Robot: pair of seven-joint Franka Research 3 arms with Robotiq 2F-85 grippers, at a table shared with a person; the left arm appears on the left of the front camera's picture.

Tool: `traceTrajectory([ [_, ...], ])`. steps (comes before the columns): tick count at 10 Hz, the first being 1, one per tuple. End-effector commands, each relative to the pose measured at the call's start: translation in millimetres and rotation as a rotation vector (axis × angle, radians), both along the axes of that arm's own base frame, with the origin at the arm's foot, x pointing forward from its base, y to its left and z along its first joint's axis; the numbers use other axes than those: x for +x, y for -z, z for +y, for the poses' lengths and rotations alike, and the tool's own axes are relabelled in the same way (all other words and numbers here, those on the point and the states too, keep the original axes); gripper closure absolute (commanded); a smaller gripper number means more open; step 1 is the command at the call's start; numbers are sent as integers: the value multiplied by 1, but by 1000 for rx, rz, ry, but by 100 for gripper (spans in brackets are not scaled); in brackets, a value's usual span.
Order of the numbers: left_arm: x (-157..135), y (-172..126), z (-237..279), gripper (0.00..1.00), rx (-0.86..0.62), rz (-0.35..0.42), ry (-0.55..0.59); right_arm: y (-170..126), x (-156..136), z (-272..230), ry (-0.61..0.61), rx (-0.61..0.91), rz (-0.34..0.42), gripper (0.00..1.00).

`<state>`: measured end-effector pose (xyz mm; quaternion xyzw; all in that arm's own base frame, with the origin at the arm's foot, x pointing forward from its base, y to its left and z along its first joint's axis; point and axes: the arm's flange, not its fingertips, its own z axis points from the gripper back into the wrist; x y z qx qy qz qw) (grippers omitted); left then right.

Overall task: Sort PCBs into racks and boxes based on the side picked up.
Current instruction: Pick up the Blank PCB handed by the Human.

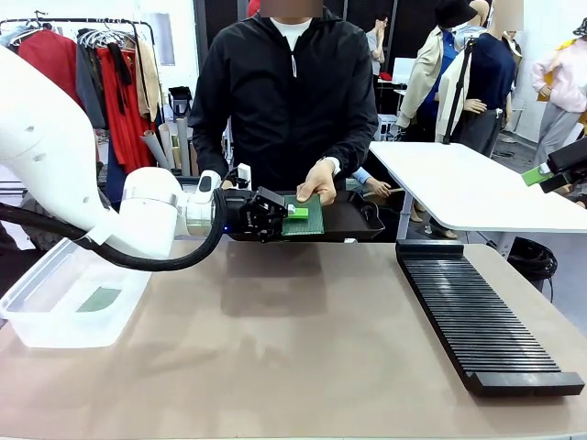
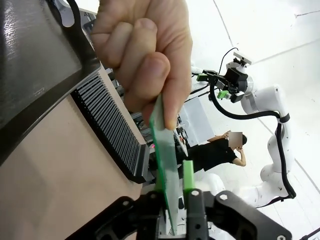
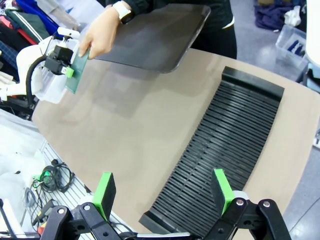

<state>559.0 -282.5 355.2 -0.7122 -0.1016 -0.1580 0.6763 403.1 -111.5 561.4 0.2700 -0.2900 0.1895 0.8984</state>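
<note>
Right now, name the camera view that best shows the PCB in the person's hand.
Front view: the PCB faces the camera, between the person's hand and left gripper. Left wrist view shows it edge-on; right wrist view shows it small and far off.

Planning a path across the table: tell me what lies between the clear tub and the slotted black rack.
Nothing stands there: in the front view, the stretch from tub to rack is bare brown tabletop.

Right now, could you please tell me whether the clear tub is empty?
Not empty: the clear tub holds one green board, lying flat on its bottom, as the front view shows.
</note>
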Motion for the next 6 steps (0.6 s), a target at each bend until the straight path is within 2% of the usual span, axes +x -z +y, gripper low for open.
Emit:
traceTrajectory([
  [1,3,-2,-3,100,-5,-12,-11,-1,0,0,-2,3,-3,0],
  [3,3,-2,-3,100,9,-16,-5,-1,0,0,-2,3,-3,0],
  [4,3,-4,-3,100,3,6,40,-1,0,0,-2,3,-3,0],
  [6,0,0,0,100,1,-1,-1,-1,0,0,-2,3,-3,0],
])
